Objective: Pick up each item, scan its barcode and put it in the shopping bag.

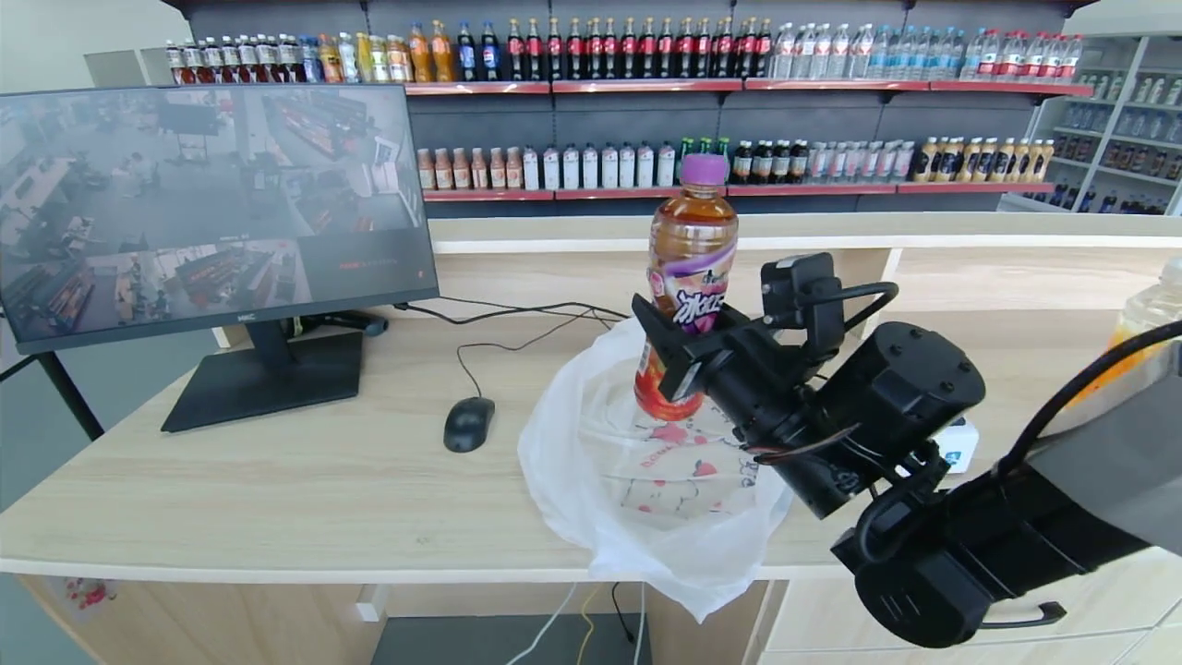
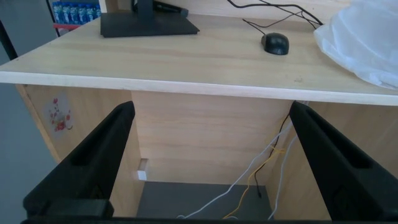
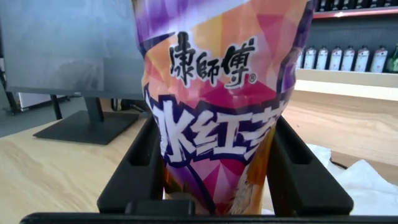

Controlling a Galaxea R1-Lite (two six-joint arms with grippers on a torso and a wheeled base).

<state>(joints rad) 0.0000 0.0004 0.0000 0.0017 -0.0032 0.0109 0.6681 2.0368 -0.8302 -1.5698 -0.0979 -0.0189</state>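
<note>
Right gripper (image 1: 671, 356) clamps upright bottle (image 1: 693, 245) (purple-pink label (image 3: 217, 124)) above shopping bag (image 1: 600, 462).

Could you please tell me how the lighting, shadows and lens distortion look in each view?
Head view: even overhead light, only faint shadows by the mouse and shopping bag; the shelves bow slightly, a wide-lens effect. Left wrist view: the tabletop is bright, the space beneath it shaded. Right wrist view: the bottle in the right gripper is evenly lit, without glare.

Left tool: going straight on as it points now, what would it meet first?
The left tool would probably meet the counter's wooden panel under the tabletop; depth is unclear, and hanging cables lie nearby.
</note>
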